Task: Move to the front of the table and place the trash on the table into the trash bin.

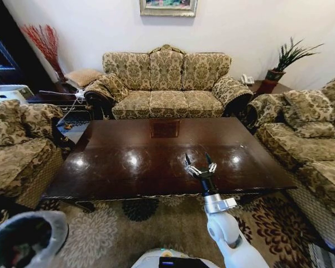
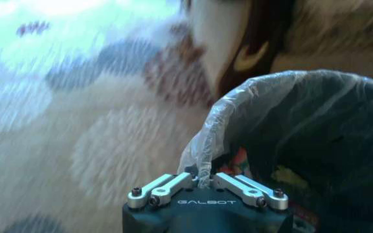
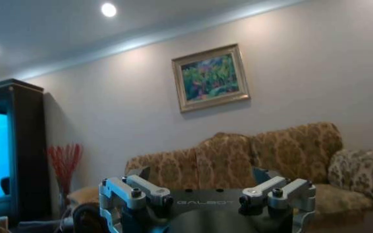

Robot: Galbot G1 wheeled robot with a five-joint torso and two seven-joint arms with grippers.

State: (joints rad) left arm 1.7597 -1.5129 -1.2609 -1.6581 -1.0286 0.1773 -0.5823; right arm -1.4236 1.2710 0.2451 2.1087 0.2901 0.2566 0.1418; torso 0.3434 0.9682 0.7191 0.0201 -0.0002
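The bench (image 1: 167,153) carries no cup, bottle or wrapper that I can make out; its dark glossy top shows lamp glare and a small white scrap toward the right side. The trash bin (image 1: 22,240) is held up above the carpet off the bench's near left corner. In the left wrist view coloured scraps (image 2: 242,162) lie inside the bin's white bag liner (image 2: 238,109), so by my reading some trash is already in there, but the scrap on the bench is still left.

The right end effector (image 1: 200,162) hangs over the bench's near edge, right of centre, fingers spread wide and holding nothing. The left end effector (image 2: 206,182) holds the bin by its rim, its fingers drawn narrow with a fold of the liner between them.

That fold is the main risk. As the left arm carries the bin while pinching the bag, the liner could pull off the rim or the bin could tip and spill. Separately, glare on the bench could hide a thin silvery wrapper.
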